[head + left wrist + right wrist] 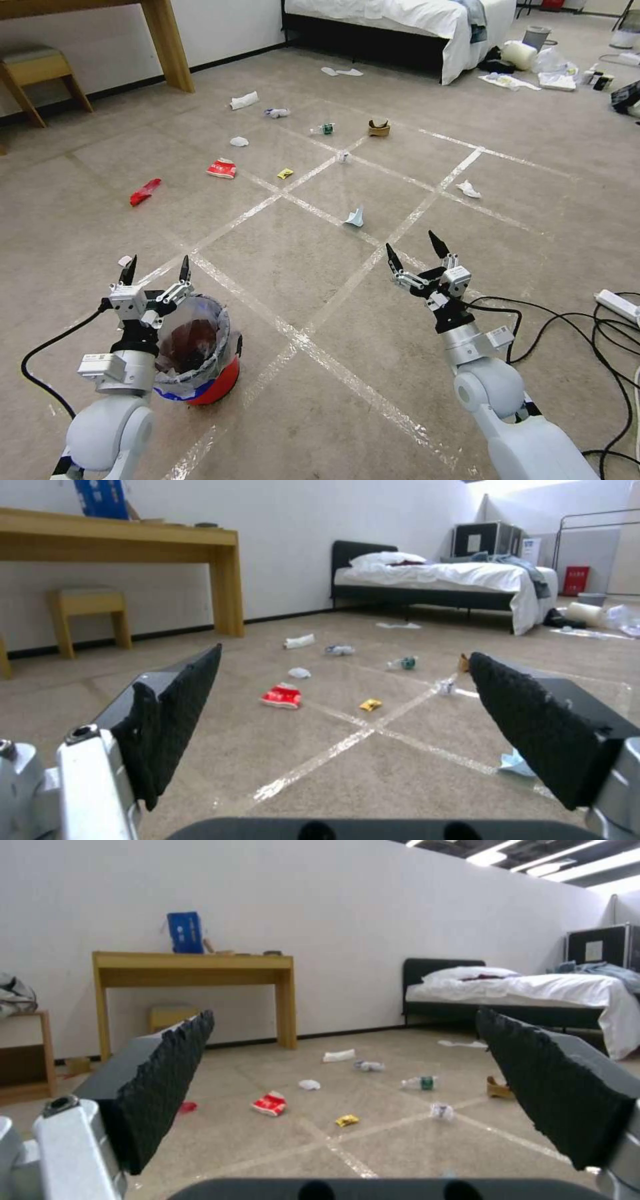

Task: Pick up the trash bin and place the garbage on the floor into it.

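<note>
From the head camera, the trash bin sits on the floor tight against the left arm, and the left gripper hovers just past its rim, fingers spread, gripping nothing, likely poised for the pickup. The right gripper is held forward over the tape lines, also spread and empty. The garbage lies scattered well ahead.

The left wrist camera looks between its parted pads at a red wrapper.

The right wrist camera does likewise, with a bottle beyond the crossing.

Matt short-pile carpet floor; crinkly clear plastic lines trash bin.
</note>
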`<state>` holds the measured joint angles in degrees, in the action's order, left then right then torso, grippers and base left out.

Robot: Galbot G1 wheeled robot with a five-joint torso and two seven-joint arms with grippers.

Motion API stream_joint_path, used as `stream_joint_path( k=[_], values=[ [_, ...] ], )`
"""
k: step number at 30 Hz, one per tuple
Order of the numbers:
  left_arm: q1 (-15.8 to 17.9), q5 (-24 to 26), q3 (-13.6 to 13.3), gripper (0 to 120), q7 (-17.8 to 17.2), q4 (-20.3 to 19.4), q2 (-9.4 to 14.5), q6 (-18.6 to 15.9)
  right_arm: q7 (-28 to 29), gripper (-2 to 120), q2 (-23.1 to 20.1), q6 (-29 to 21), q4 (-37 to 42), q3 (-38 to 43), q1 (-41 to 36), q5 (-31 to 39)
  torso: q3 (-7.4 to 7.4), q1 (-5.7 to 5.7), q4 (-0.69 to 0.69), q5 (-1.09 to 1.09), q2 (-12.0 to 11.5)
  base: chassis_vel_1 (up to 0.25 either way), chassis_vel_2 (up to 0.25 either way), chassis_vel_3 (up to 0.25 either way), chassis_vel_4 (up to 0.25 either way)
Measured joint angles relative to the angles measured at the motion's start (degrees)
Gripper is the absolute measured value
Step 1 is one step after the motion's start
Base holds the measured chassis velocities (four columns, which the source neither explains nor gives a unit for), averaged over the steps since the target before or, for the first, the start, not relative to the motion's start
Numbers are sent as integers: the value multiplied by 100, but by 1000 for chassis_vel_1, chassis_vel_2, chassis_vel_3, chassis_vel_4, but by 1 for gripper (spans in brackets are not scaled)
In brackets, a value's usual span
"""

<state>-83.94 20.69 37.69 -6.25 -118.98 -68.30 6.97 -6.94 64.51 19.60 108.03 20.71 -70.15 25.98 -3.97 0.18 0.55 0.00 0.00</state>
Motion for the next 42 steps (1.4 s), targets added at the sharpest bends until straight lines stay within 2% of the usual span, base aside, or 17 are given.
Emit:
stream_joint_path(
  k=[14,17,19,20,21,23,24,27,28,29,30,32,33,35,38,39,42],
  values=[
    [-74,177,47,96,-142,-145,68,-261,-21,100,-3,10,-25,-9,30,1,0,0,0,0,0,0,0,0,0],
    [-102,293,52,96,-261,-254,124,-505,-29,100,6,16,-34,-15,19,-5,0,0,0,-1,0,0,0,0,0],
    [-133,463,88,96,-508,-391,224,-899,-38,100,3,26,-47,-21,10,-16,0,0,0,0,0,0,0,0,0],
    [-133,463,88,96,-508,-391,224,-899,-38,100,3,26,-47,-21,10,-16,0,0,0,0,0,0,0,0,0],
    [-156,561,122,97,-671,-476,295,-1123,-41,100,-2,30,-50,-23,9,-19,0,0,0,-3,0,0,0,0,0],
    [-225,1027,328,97,-1168,-765,635,-1767,-42,100,-22,35,-55,-25,18,-19,0,0,-1,1,0,0,0,0,0],
    [-225,1027,328,97,-1168,-765,635,-1767,-42,100,-22,35,-55,-25,18,-19,0,0,-1,1,0,0,0,0,0],
    [-220,1874,555,97,-1583,-950,1143,-2306,-46,100,-18,35,-69,-36,29,-19,0,0,-1,0,0,0,0,0,0],
    [-220,1874,555,97,-1583,-950,1143,-2306,-46,100,-18,35,-69,-36,29,-19,0,0,-1,0,0,0,0,0,0],
    [-183,2195,616,97,-1750,-985,1359,-2513,-51,100,0,35,-70,-37,20,-27,0,0,0,-1,0,0,0,0,0],
    [-183,2195,616,97,-1750,-985,1359,-2513,-51,100,0,35,-70,-37,20,-27,0,0,0,-1,0,0,0,0,0],
    [-76,3054,725,97,-2198,-1049,1880,-3140,-55,100,45,35,-70,-39,-17,-57,0,0,0,-1,0,0,0,0,0],
    [-76,3054,725,97,-2198,-1049,1880,-3140,-55,100,45,35,-70,-39,-17,-57,0,0,0,-1,0,0,0,0,0],
    [225,4083,779,97,-2910,-896,2543,-3851,-62,100,85,35,-43,64,-151,-109,0,0,-1,-1,0,0,0,0,0],
    [376,4321,764,97,-3117,-772,2691,-3980,-78,100,104,46,-11,154,-245,-136,0,0,1,0,0,0,0,0,0],
    [469,4521,766,96,-3317,-604,2854,-4119,-116,100,133,79,29,238,-331,-159,0,0,3,-1,0,0,0,0,0],
    [467,4866,814,97,-3539,-442,3020,-4260,-139,100,159,88,82,259,-355,-146,0,0,-2,-1,0,0,0,0,0]
  ],
)
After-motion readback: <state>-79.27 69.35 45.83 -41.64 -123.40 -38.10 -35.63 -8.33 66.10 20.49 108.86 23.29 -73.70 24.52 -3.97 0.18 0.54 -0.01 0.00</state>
